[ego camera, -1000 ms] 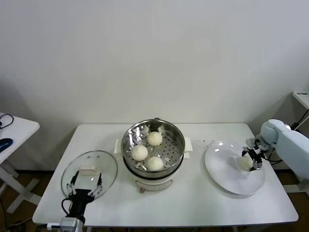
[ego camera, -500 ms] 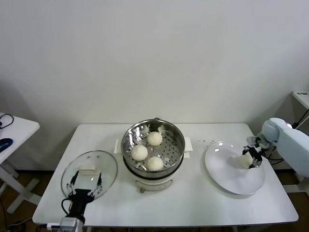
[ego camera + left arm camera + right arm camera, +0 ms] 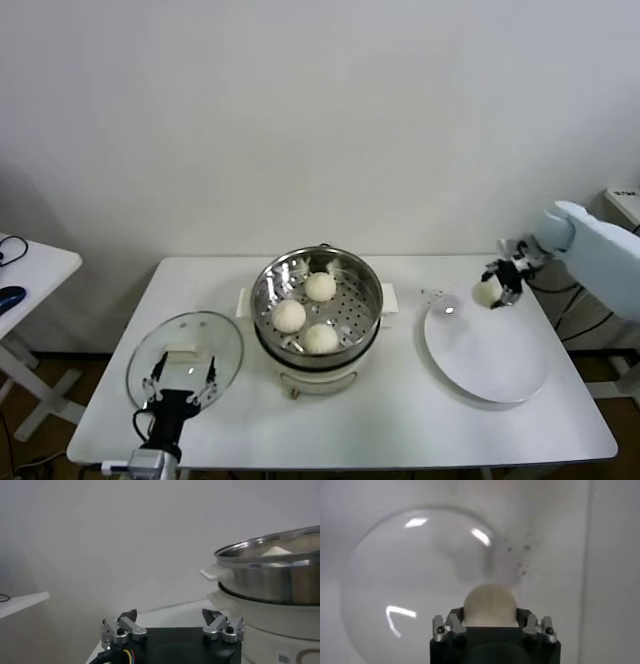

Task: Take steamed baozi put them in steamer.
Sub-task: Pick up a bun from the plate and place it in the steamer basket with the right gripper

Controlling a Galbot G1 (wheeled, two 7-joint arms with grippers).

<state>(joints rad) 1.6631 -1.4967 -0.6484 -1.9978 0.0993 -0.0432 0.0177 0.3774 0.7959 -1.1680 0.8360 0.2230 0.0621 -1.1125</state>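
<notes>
The right gripper is clamped on a baozi, held in the air above the far rim of the plate, with bare table between plate and steamer. Three buns sit on the steamer's perforated floor, leaving open room on the side toward the plate, inside the steel wall. The left gripper, jaws spread wide and empty, is parked at the near edge of the glass lid, left of the steamer
</notes>
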